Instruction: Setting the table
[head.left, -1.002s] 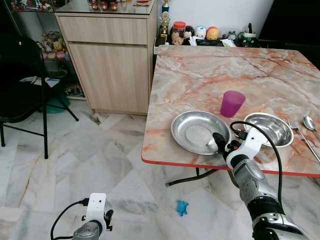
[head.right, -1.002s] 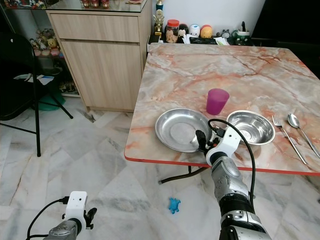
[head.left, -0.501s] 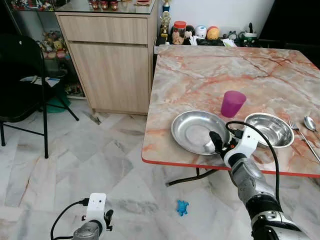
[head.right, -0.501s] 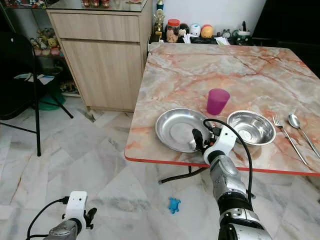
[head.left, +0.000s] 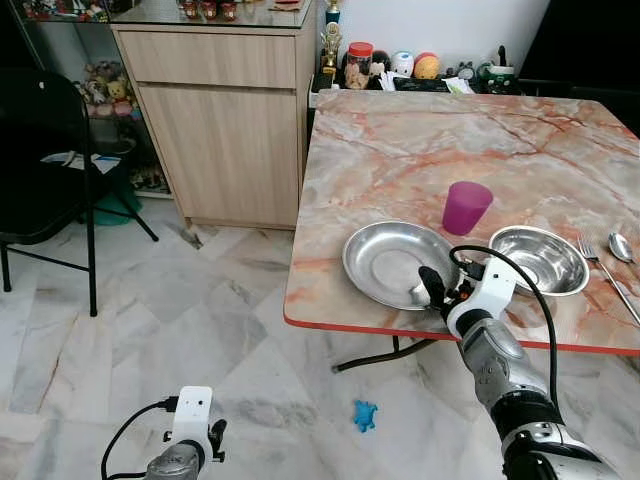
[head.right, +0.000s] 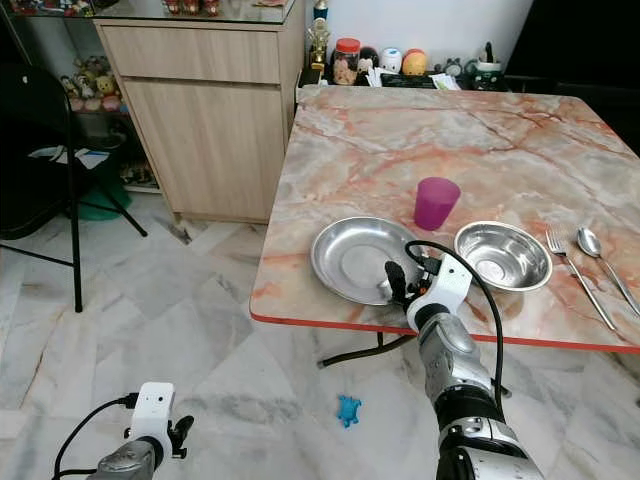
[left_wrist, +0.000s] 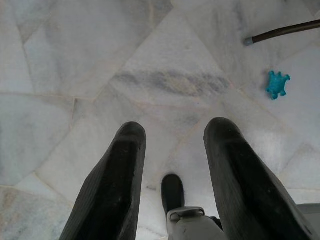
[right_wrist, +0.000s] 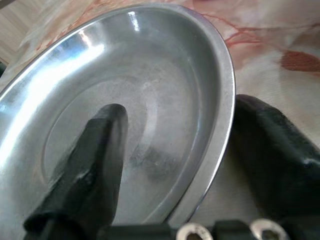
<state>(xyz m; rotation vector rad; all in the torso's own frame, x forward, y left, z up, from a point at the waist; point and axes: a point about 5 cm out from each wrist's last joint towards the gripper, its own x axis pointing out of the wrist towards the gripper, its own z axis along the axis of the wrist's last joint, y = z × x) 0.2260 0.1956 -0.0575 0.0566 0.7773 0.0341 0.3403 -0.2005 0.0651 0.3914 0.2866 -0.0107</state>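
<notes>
Two steel dishes sit near the front edge of the marble table (head.left: 400, 150): a wide plate (head.left: 385, 262) close to the red-trimmed rim and a smaller bowl (head.left: 545, 258) just beside it on the robot's right, the two apart; both are empty. One purple cup (head.left: 466, 207) stands upright behind the gap between them, and one fork (head.left: 600, 262) and one spoon (head.left: 622, 247) lie side by side right of the bowl. The far half of the table top is bare marble, with small jars and figures bunched at the back edge. The right gripper (head.left: 432, 285) is at the plate's near right rim; its wrist view shows one finger (right_wrist: 95, 165) inside the dish and the other outside on the table, the rim between them, jaws parted about the rim, whether gripping I cannot tell. The left gripper (left_wrist: 175, 175) hangs low over the tiled floor (head.left: 180, 330), fingers spread and holding nothing. One blue toy (head.left: 364, 414) lies on the floor under the table's edge; a cabinet (head.left: 225, 120) and a black chair (head.left: 50, 170) stand to the left.
</notes>
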